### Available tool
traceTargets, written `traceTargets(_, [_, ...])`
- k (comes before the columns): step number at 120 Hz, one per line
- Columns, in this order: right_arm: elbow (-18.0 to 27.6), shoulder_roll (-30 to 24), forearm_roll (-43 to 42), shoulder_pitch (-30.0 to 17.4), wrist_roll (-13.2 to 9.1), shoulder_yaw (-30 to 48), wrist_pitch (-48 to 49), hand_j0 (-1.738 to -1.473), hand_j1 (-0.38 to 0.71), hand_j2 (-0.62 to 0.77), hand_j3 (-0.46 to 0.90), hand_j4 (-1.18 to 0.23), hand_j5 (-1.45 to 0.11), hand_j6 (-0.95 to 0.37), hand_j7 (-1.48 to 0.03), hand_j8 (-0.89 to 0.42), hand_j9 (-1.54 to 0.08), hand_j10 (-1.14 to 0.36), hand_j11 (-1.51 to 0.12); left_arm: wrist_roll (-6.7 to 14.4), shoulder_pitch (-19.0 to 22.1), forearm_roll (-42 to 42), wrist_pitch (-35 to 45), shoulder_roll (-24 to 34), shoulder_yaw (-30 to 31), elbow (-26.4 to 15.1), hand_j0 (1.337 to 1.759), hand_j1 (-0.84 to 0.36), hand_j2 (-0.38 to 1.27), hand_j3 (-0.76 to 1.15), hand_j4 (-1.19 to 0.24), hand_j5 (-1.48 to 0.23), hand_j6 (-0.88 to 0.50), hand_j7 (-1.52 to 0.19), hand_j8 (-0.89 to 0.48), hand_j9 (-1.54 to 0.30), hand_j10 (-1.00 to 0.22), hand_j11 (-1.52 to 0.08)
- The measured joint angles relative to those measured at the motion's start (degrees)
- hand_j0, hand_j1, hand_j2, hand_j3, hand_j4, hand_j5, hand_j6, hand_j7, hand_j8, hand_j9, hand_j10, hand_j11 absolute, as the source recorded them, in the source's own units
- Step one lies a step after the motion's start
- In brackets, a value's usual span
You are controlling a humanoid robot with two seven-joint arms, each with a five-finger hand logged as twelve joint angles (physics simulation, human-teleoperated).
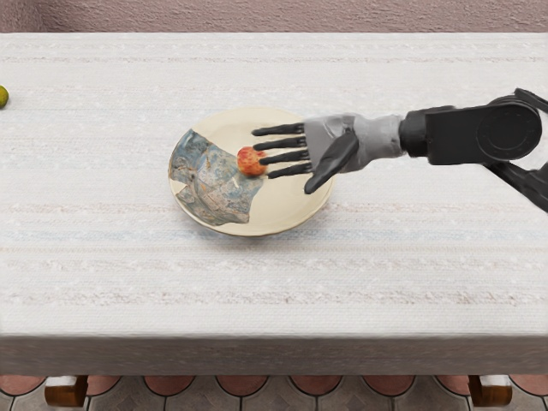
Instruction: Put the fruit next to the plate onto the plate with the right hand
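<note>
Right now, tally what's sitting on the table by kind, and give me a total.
Cream plate: 1
Red-orange fruit, on the plate: 1
Yellow-green item, cut off at the picture's left edge: 1
Total: 3

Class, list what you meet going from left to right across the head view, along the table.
yellow-green object at the left edge → patterned plate → red-orange fruit → right hand → dark arm
</note>
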Motion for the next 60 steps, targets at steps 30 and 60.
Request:
traceTargets(30, [-0.02, -15.44, 5.51, -5.56, 0.0, -2.38, 3.01, -1.658, -0.35, 0.0, 0.0, 0.0, 0.0, 0.0, 0.0, 0.0, 0.0, 0.0, 0.0, 0.0, 0.0, -0.01, -0.01, 0.0, 0.0, 0.0, 1.658, 0.35, 0.0, 0.0, 0.0, 0.0, 0.0, 0.0, 0.0, 0.0, 0.0, 0.0])
traceTargets(60, [-1.27, -27.12, 6.43, -8.33, 0.0, -2.56, 3.29, -1.658, -0.35, 0.0, 0.0, 0.0, 0.0, 0.0, 0.0, 0.0, 0.0, 0.0, 0.0, 0.0, 0.05, 0.0, 0.03, 0.0, 0.01, 0.27, 1.658, 0.35, 0.0, 0.0, 0.0, 0.0, 0.0, 0.0, 0.0, 0.0, 0.0, 0.0])
